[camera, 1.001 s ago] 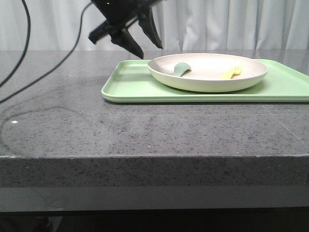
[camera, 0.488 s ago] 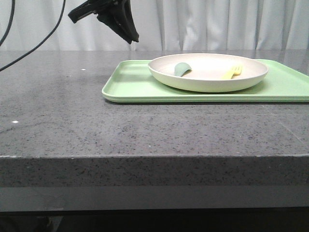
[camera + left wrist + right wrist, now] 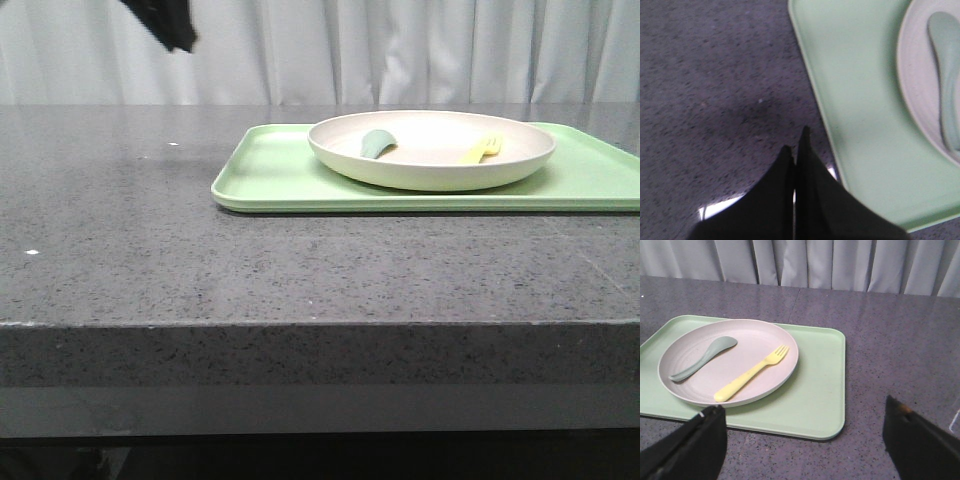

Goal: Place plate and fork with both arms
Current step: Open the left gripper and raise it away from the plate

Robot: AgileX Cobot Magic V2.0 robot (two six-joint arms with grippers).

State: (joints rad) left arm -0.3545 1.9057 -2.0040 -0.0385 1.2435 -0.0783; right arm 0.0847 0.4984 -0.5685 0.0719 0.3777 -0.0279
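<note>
The cream-white plate (image 3: 430,165) rests on a light green tray (image 3: 270,180) at the table's far right. In the plate lies the pale yellow fork (image 3: 480,150), with a dull green rounded utensil (image 3: 377,143) to its left. My left gripper (image 3: 183,42) hangs high at the upper left, well clear of the tray. The left wrist view shows the left gripper (image 3: 796,142) shut and holding nothing, over bare table beside the tray (image 3: 855,125). My right gripper (image 3: 801,407) is open high in front of the tray, well back from the plate (image 3: 755,340) and fork (image 3: 752,374).
The grey speckled table (image 3: 300,270) stretches left of and in front of the tray. White curtains (image 3: 420,50) hang behind it. The green utensil (image 3: 705,357) lies in the plate beside the fork. The table's front edge (image 3: 320,322) runs across the front view.
My left gripper has risen and moved left, away from the tray's far left corner, and its fingers have come together. Plate, fork and tray have not moved.
</note>
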